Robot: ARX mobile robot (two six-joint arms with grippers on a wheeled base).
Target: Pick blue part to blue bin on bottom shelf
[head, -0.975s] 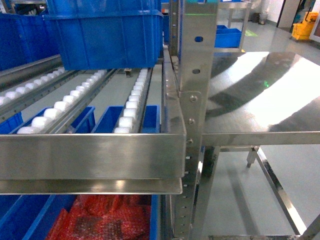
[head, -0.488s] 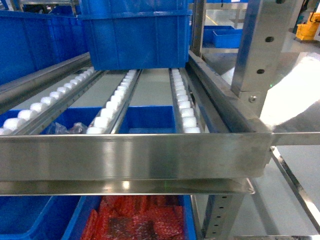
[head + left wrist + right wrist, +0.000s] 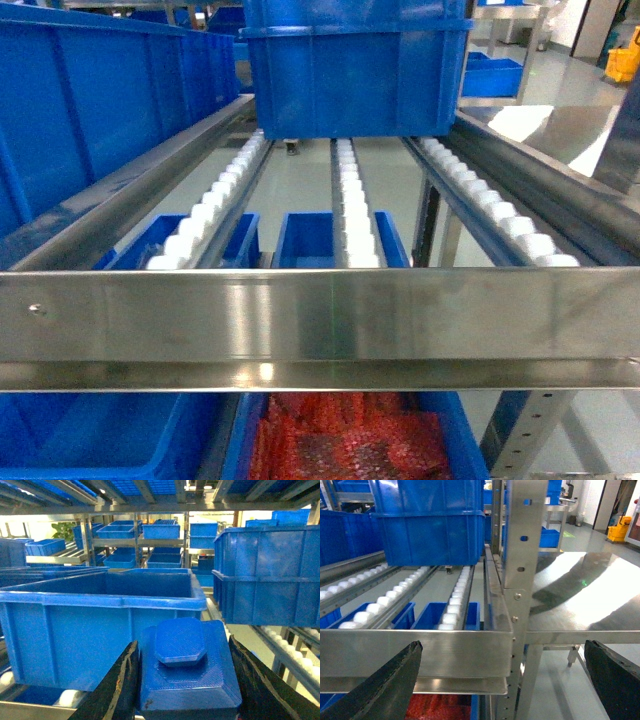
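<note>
Left wrist-mounted view showed the left gripper (image 3: 185, 680) closed on the blue part (image 3: 186, 667), its two dark fingers (image 3: 117, 690) pressed against the part's left and right sides. The part sat squarely between the jaws: a squarish block with bevelled edges and a raised octagonal boss on its upper face, finely ribbed like a printed piece, with no clear long axis. Behind it stood an open blue bin (image 3: 100, 610) on the roller rack, and stacked blue crates (image 3: 265, 575) lay to the right. Head view showed the steel front rail (image 3: 320, 315), with a blue bin (image 3: 90, 440) on the shelf beneath at lower left and a bin of red bagged parts (image 3: 345, 440) just beside it. Judging from this, the left arm already carried the part, so the destination lay below the rail. Right wrist-mounted view showed the right gripper (image 3: 505, 680) open wide, empty, and facing the rack's corner post (image 3: 520, 545).
</note>
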